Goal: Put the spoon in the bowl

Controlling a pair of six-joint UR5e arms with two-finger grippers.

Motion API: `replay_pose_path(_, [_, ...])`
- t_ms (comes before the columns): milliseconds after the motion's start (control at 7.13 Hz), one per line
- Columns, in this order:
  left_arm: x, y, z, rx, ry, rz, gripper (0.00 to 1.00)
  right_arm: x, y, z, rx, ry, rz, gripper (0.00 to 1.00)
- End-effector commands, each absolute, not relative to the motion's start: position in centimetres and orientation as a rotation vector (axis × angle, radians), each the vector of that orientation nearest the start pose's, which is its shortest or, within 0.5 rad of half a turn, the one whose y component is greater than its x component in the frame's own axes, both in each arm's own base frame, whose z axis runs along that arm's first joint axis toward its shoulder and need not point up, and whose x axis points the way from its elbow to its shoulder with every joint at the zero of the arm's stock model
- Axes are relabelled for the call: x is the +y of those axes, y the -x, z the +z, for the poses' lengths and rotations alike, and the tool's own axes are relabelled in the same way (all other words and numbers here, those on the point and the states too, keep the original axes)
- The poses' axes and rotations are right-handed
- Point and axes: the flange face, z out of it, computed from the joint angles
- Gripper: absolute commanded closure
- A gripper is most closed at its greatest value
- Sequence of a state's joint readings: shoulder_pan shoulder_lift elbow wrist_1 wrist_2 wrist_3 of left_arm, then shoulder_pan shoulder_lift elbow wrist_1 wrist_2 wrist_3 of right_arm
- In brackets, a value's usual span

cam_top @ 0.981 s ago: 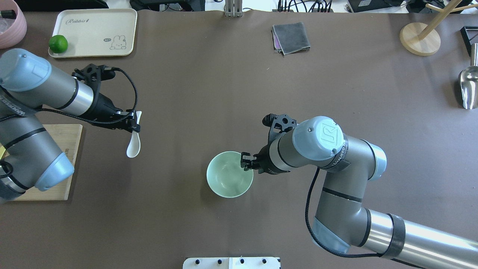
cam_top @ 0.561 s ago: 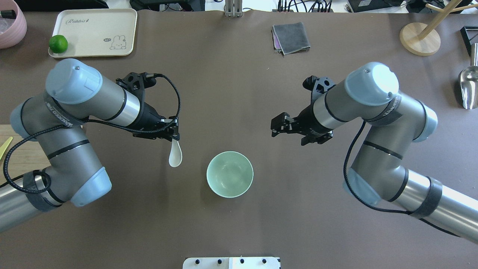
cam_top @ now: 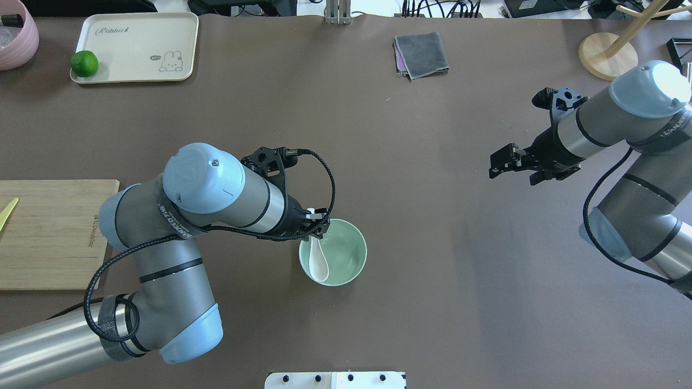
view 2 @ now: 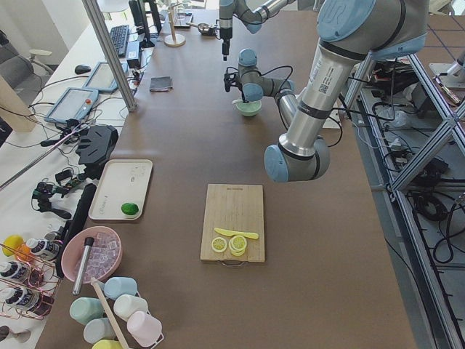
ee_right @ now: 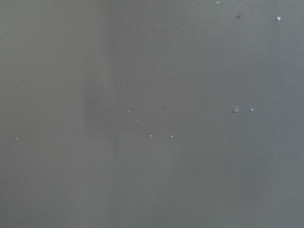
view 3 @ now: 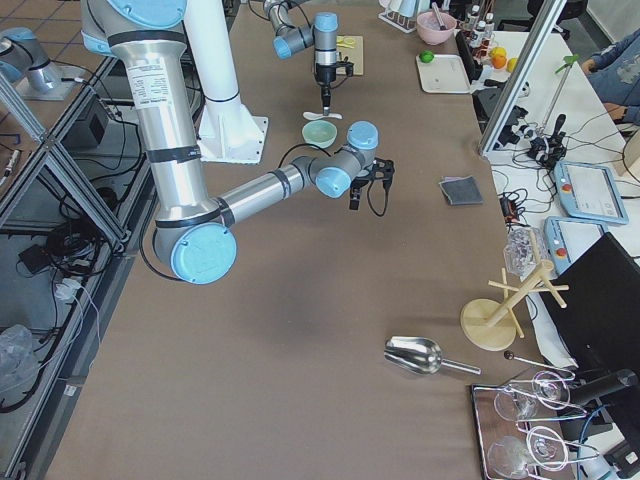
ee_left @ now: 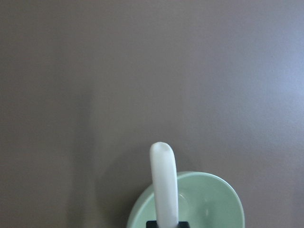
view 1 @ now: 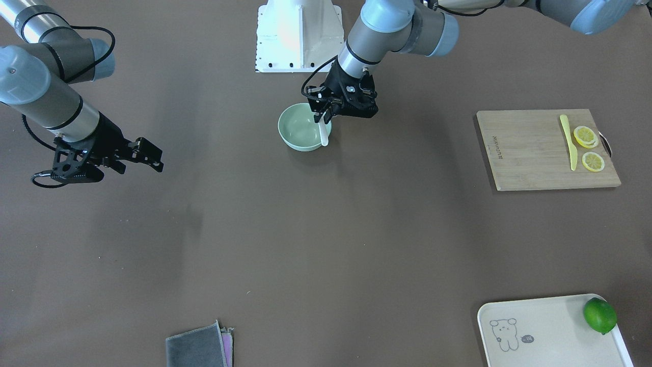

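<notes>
The pale mint-green bowl (cam_top: 346,254) stands on the brown table near the robot's base, and also shows in the front-facing view (view 1: 298,130). My left gripper (cam_top: 319,224) is shut on the handle of the white spoon (cam_top: 318,263). The spoon hangs scoop down inside the bowl's left half. In the front-facing view the spoon (view 1: 323,135) hangs below the left gripper (view 1: 325,108). The left wrist view shows the spoon (ee_left: 164,185) over the bowl (ee_left: 213,204). I cannot tell whether the spoon touches the bowl. My right gripper (cam_top: 496,165) is open and empty, far to the right.
A wooden cutting board (view 1: 530,153) with a yellow knife (view 1: 568,140) and lemon slices lies on the robot's left. A cream tray (cam_top: 140,43) with a lime (cam_top: 84,63), a grey cloth (cam_top: 421,54), a wooden stand (cam_top: 608,54) and a metal scoop (cam_top: 678,127) lie along the far side.
My left arm carried the spoon to the right, from left of the bowl to over and into it. My right arm let go of the bowl's rim and drew away to the right.
</notes>
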State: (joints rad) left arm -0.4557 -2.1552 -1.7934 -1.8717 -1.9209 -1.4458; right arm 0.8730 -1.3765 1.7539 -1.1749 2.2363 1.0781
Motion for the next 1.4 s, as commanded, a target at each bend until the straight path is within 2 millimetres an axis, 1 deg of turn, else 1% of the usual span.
replay_pose_path(0, [-39.4, -49.4, 21.4, 1.092, -0.107, -0.032, 0.02, -48.6, 29.8, 43.7, -0.959, 0.026, 0.109, 0.00])
replay_pose_path(140, [-42.2, -44.9, 23.9, 1.087, -0.095, 0.031, 0.02, -48.9, 28.3, 44.6, -0.955, 0.023, 0.115, 0.00])
replay_pose_path(280, [-46.1, -39.0, 26.5, 1.082, -0.096, 0.040, 0.02, -49.2, 25.6, 46.4, -0.939, -0.013, 0.072, 0.00])
replay_pose_path(421, [-47.5, -33.6, 30.1, 1.061, -0.126, 0.079, 0.02, -49.7, 21.4, 49.0, -0.908, -0.058, 0.036, 0.00])
replay_pose_path(561, [-48.0, -27.6, 34.9, 1.020, -0.162, 0.135, 0.02, -50.6, 15.9, 52.8, -0.899, -0.075, 0.008, 0.00])
replay_pose_path(701, [-48.6, -22.8, 39.2, 0.971, -0.200, 0.181, 0.02, -51.2, 10.6, 56.5, -0.913, -0.097, -0.038, 0.00])
replay_pose_path(841, [-48.5, -19.1, 44.0, 0.908, -0.230, 0.253, 0.02, -50.9, 6.8, 59.0, -0.900, -0.130, -0.065, 0.00])
replay_pose_path(981, [-49.6, -14.1, 48.1, 0.839, -0.253, 0.294, 0.02, -50.7, 4.1, 59.6, -0.883, -0.138, -0.056, 0.00])
replay_pose_path(1121, [-49.6, -8.6, 51.8, 0.775, -0.259, 0.356, 0.02, -49.8, 1.1, 61.2, -0.858, -0.160, -0.107, 0.00])
replay_pose_path(1262, [-49.9, -3.7, 53.8, 0.732, -0.212, 0.367, 0.02, -49.6, -1.6, 61.7, -0.840, -0.160, -0.123, 0.00])
